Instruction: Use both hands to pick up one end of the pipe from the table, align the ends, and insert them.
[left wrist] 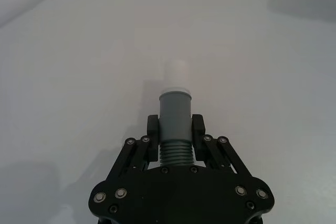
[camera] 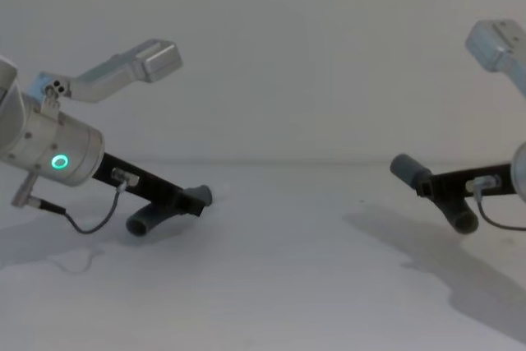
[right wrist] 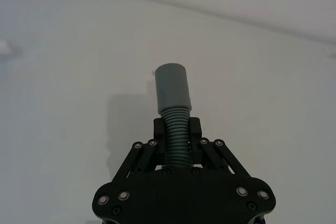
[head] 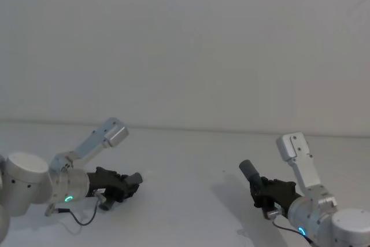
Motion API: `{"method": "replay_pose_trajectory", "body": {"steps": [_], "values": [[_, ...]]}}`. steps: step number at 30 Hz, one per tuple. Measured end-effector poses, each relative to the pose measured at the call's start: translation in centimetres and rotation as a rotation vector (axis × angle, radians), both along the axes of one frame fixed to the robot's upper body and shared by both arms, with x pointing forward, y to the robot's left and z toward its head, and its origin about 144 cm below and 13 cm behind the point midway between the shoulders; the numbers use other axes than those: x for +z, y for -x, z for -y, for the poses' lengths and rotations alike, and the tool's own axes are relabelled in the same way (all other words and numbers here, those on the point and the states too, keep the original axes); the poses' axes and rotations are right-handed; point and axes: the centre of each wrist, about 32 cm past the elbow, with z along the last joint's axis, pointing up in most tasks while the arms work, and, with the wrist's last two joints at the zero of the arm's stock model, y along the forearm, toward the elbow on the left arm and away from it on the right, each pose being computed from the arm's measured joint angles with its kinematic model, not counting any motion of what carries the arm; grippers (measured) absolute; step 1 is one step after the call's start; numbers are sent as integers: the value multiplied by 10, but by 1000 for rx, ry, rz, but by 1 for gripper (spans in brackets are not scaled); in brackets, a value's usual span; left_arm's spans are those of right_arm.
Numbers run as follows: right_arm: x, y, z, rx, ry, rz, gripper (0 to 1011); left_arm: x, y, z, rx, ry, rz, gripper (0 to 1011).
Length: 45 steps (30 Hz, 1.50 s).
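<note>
The left gripper [left wrist: 175, 128] had its fingers [left wrist: 153, 127] pinching one hose piece [left wrist: 175, 109] on its smooth end, just ahead of the ribbed middle. The whitish tip [left wrist: 178, 71] pointed forward, low over the table [head: 191, 160]. The right gripper [right wrist: 177, 128] pinched the other piece [right wrist: 177, 145] on its ribbed middle, with the grey cuff [right wrist: 171, 87] free. It hung clear of the table and well apart from the first. Both pieces looked light and bendy, so holding close to the ends should keep them from flexing when pushed together.

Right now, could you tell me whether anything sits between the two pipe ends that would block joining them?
Nothing visible does. The left gripper grips the white-tipped piece, the right gripper the cuffed piece, with only table between them.
</note>
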Motion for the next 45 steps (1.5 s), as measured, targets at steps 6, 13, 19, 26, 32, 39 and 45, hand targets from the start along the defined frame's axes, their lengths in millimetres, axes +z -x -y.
{"method": "replay_pose_trajectory", "body": {"steps": [6, 13, 19, 26, 32, 39, 45], "values": [[0, 6, 12, 82, 4, 70, 238, 11, -2, -3, -85, -26, 44, 331], [-2, 12, 28, 187, 9, 145, 237, 23, -3, -8, -187, -43, 92, 331], [-4, 15, 42, 283, 17, 197, 238, 34, -3, -14, -276, -53, 128, 331], [-8, 17, 58, 396, 39, 245, 238, 43, -3, -18, -368, -52, 158, 331], [-12, 16, 73, 516, 74, 295, 238, 52, -6, -19, -438, -50, 176, 331], [-16, 15, 84, 610, 121, 341, 238, 60, -9, -21, -515, -49, 184, 331], [-19, 15, 90, 676, 154, 378, 237, 66, -14, -21, -584, -49, 181, 331]]}}
